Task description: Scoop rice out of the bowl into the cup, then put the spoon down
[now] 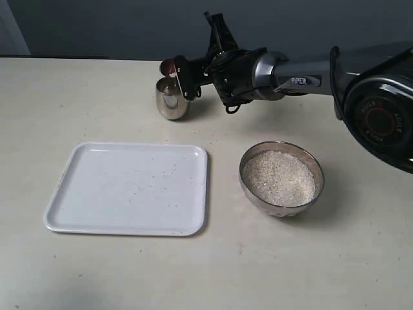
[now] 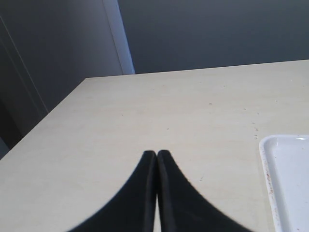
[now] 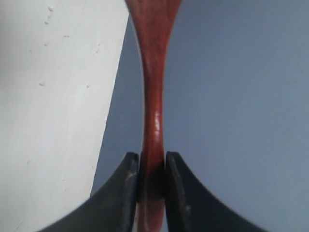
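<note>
Your right gripper is clamping the spoon by its handle. In the right wrist view both fingers are squeezing the reddish-brown shaft from either side. The right arm is reaching across the middle toward the far left of the surface. The spoon's oval end is sitting just above the rim of the cup; you cannot tell whether they are touching. The cup is standing upright near the far edge, well apart from the bowl. Something pale is showing inside the cup, too small to name.

The bowl is standing on the surface just beside the right edge of the white tray, not touching it. The rice is lying in the bowl as a low mound under the rim. Small specks are dotting the tray.

Your left gripper is hanging over bare surface with its two dark fingers pressing together, tip against tip. A corner of the tray is showing beside it in the left wrist view.
</note>
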Robot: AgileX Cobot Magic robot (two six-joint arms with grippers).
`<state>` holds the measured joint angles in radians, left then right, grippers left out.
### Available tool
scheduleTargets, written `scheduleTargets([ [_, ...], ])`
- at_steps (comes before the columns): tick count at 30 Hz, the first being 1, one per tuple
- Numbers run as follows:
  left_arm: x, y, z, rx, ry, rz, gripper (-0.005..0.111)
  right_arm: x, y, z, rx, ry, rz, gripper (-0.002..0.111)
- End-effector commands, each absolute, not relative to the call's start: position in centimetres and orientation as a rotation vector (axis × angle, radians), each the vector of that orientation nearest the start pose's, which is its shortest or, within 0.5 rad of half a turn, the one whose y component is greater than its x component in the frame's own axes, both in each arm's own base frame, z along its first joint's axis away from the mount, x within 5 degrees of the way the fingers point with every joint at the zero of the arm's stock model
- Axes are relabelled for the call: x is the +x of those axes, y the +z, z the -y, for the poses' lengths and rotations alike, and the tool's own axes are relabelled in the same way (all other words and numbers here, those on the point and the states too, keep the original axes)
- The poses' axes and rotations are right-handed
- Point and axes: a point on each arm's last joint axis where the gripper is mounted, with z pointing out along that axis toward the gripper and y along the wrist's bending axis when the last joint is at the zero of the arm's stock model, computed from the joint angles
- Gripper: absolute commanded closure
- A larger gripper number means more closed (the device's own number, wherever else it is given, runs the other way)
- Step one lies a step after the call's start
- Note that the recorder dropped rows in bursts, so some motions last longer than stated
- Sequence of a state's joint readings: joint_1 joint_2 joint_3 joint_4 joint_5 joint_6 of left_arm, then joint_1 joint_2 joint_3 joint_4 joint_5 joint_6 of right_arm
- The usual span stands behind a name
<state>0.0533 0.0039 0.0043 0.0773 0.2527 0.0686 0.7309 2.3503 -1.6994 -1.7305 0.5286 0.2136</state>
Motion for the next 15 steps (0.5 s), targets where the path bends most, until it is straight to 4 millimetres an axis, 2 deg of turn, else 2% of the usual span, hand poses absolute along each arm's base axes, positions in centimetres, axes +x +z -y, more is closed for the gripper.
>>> scheduleTargets([
  [1, 5.53, 19.16, -0.43, 0.068, 0.156, -1.723, 0.106, 41.70, 14.74, -31.22, -1.757, -1.048, -1.196, 0.109],
  [15, 5.53, 19.16, -0.38, 0.077, 0.149, -1.722, 0.106, 40.90, 15.44, -32.11, -1.687, -1.012, -1.234, 0.109],
])
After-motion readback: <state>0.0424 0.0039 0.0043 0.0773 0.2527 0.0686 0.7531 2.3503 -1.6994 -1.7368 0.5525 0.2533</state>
